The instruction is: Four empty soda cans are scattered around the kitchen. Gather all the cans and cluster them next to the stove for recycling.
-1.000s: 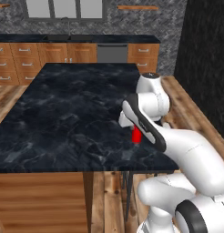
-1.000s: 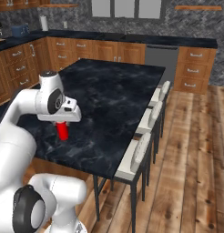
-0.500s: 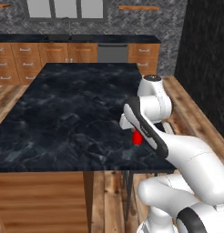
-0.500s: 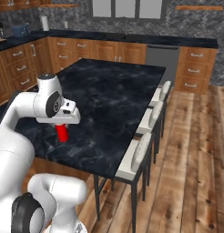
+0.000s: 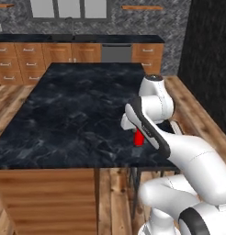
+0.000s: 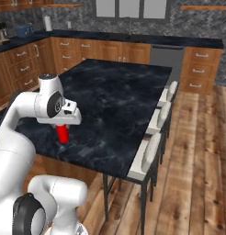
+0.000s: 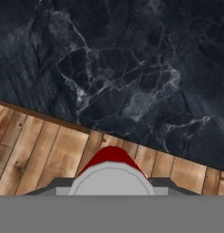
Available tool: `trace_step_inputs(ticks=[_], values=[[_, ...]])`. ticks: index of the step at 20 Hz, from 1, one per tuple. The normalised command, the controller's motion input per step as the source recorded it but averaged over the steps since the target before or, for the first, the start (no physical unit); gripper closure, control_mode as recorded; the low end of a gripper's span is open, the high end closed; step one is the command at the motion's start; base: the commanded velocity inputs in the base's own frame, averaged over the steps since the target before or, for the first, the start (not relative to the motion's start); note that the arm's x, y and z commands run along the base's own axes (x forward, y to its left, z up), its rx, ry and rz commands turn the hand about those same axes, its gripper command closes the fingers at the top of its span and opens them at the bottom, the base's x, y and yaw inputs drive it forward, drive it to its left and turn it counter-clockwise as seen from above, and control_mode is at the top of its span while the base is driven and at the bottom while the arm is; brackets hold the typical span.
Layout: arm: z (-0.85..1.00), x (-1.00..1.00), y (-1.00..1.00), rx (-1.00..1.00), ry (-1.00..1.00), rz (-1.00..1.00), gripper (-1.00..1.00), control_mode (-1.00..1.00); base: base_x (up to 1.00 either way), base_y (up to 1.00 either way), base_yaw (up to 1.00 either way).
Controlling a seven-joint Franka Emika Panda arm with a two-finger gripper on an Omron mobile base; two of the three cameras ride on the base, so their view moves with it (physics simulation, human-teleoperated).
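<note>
Black marbled island counter (image 5: 64, 114) noted; one red soda can (image 6: 63, 134) is clamped in the closed gripper (image 6: 63, 131) above the island's near edge; delivery to the stove judged outstanding.

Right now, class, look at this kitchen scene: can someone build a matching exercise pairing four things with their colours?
Things:
1. can
2. island counter
3. stools
4. cabinets

Colours:
A. white seats on dark legs
B. reddish-brown wood
C. bright red
D. black with pale veins

Pairs: 1-C, 2-D, 3-A, 4-B
</note>
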Motion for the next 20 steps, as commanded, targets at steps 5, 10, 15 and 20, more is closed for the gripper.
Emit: trace_step_inputs(ticks=[5, 10, 15, 20], values=[[0.00, 0.00, 0.00, 0.00, 0.00, 0.00, 1.00, 1.00, -0.24, 0.69, 0.00], [0.00, 0.00, 0.00, 0.00, 0.00, 0.00, 1.00, 1.00, -0.17, 0.85, 0.00], [0.00, 0.00, 0.00, 0.00, 0.00, 0.00, 1.00, 1.00, -0.01, 1.00, -0.01], [0.00, 0.00, 0.00, 0.00, 0.00, 0.00, 1.00, 1.00, 0.00, 1.00, -0.03]])
